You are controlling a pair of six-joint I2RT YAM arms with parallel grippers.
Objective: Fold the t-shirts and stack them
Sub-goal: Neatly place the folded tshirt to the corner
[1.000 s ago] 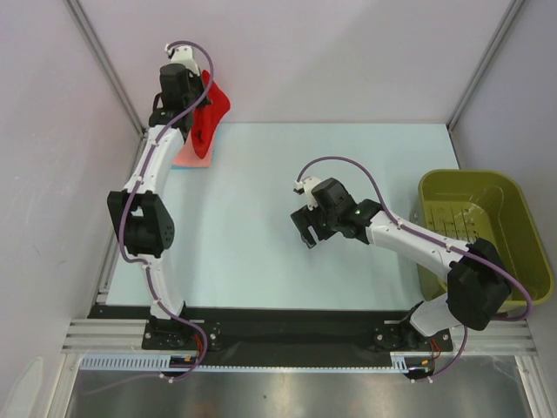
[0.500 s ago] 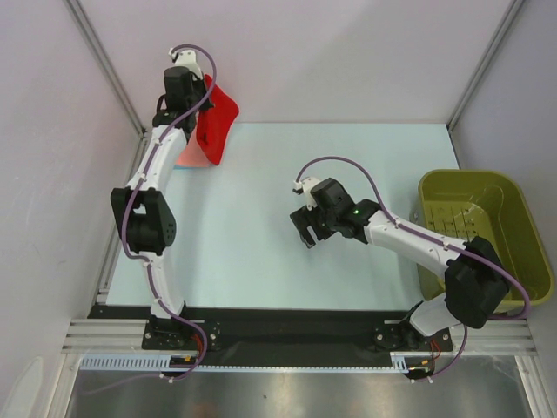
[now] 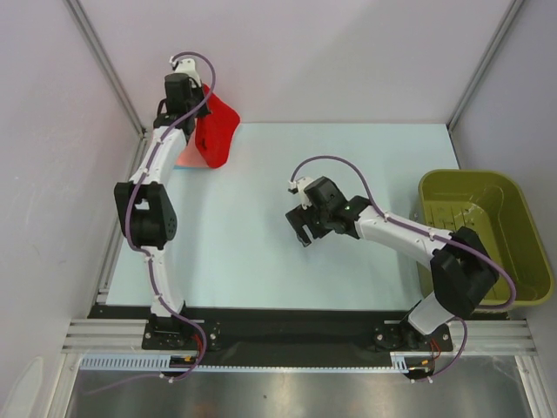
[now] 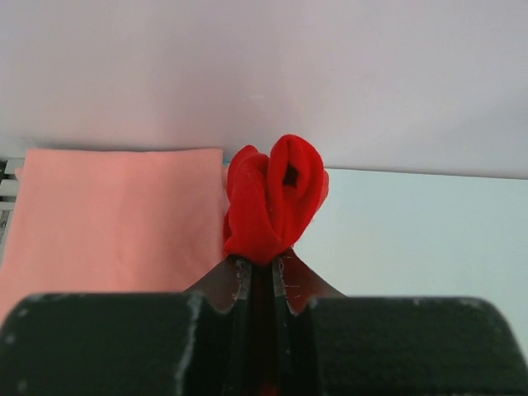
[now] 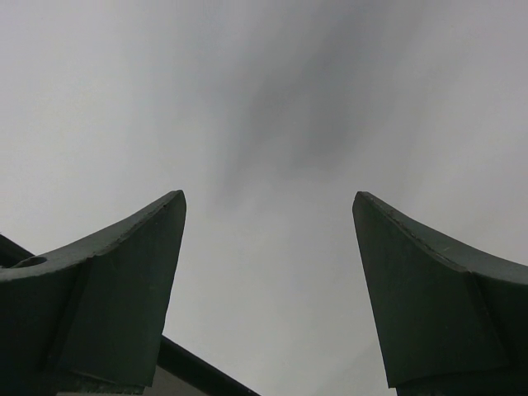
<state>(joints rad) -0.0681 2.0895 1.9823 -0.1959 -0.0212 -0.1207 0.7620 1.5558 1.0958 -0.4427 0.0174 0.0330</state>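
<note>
- The right gripper is holding its jaws wide apart.
- Its dark fingers are tapering to pointed tips on either side.
- A pale grey surface is filling the gap between the jaws and beyond, with a soft blurred shadow lying past the tips.

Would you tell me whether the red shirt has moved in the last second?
Yes: pinched in the left gripper, the red shirt has swung slightly right and toward the arms, covering more of the pink shirt.
</note>
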